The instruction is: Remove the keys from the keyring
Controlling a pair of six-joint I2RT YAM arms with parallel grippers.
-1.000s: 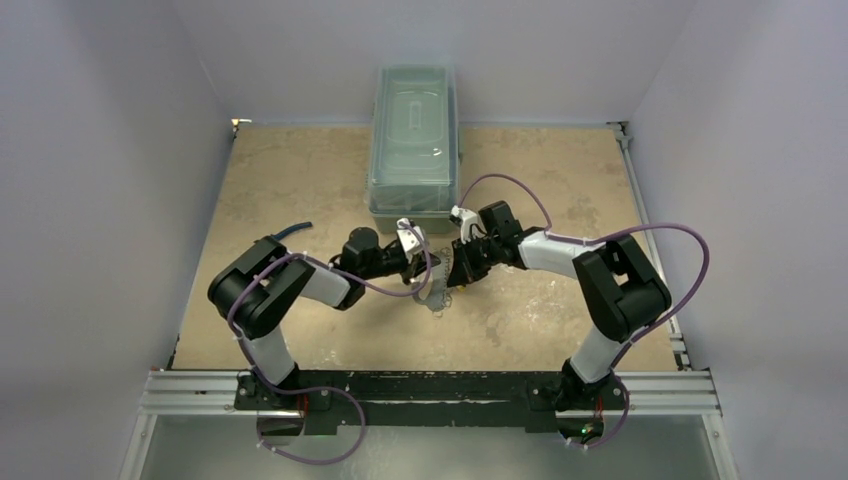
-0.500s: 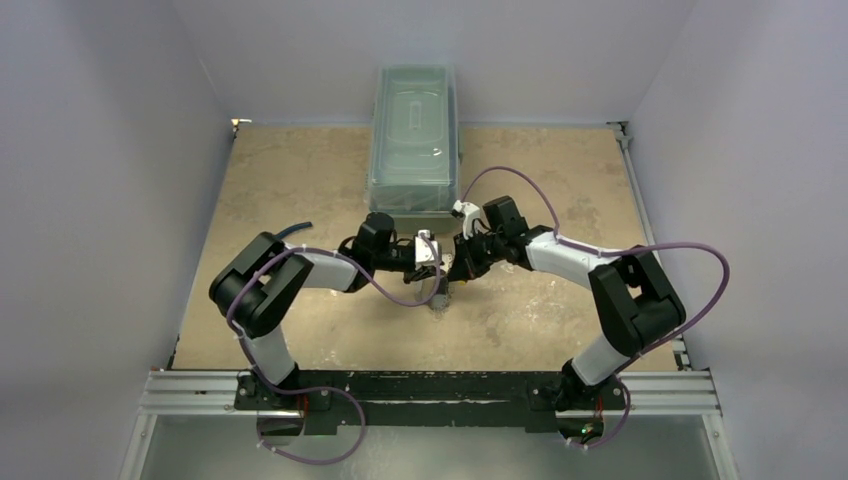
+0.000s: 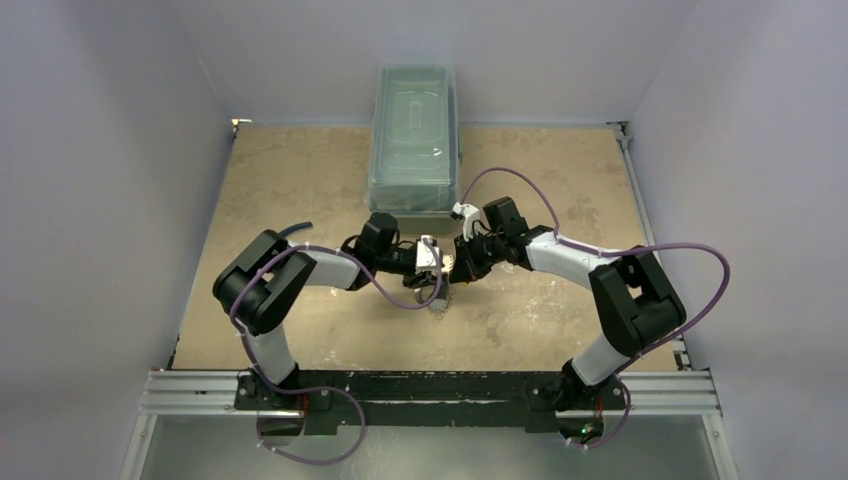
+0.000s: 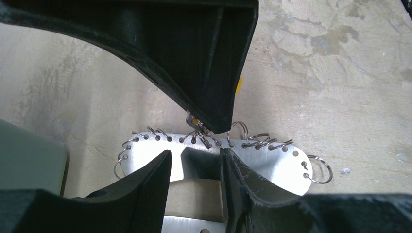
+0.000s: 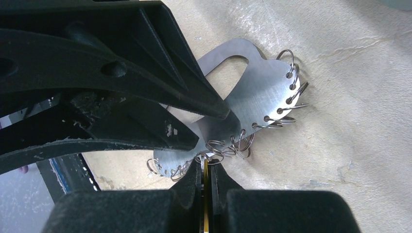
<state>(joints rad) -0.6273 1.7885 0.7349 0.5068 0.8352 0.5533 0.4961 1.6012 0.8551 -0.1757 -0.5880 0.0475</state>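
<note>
Released since a second ago, my left end effector (image 4: 195, 160) straddles the keyring (image 4: 272, 167) at lower mid-frame (to regrip, I judge) while my right end effector (image 5: 206, 167) clenches the yellow-headed key (image 5: 204, 194) to draw it off.

Lidded translucent green bin (image 3: 415, 140) at the far edge of a mottled tan tabletop (image 3: 300, 180).

Both arms are built of black joint housings joined by white links. Along the left arm (image 3: 262, 288) and the right arm (image 3: 630, 300), purple cables (image 3: 690, 245) are looped. The left claw (image 4: 195, 160) and the right claw (image 5: 206, 170) are moulded in matte black, with tapered fingers.
</note>
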